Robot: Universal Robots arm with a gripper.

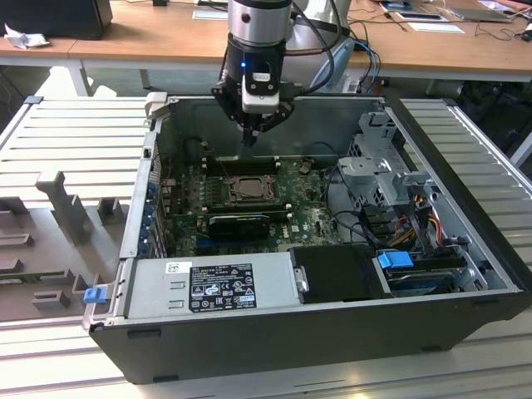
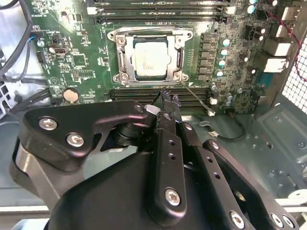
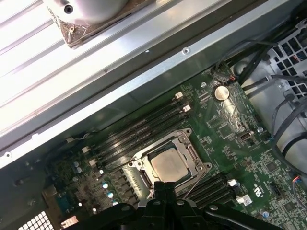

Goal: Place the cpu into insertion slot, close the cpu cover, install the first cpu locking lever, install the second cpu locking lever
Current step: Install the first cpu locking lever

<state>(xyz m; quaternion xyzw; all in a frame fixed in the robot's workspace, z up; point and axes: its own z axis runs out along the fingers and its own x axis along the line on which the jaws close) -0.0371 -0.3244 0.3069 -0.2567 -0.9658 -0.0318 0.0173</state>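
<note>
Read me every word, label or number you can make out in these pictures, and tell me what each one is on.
None can be read.
Power supply label: black and white print, too small.
White sticker beside it: too small.
Motherboard markings: white print, blurred.
cpu top: no legible print.
</note>
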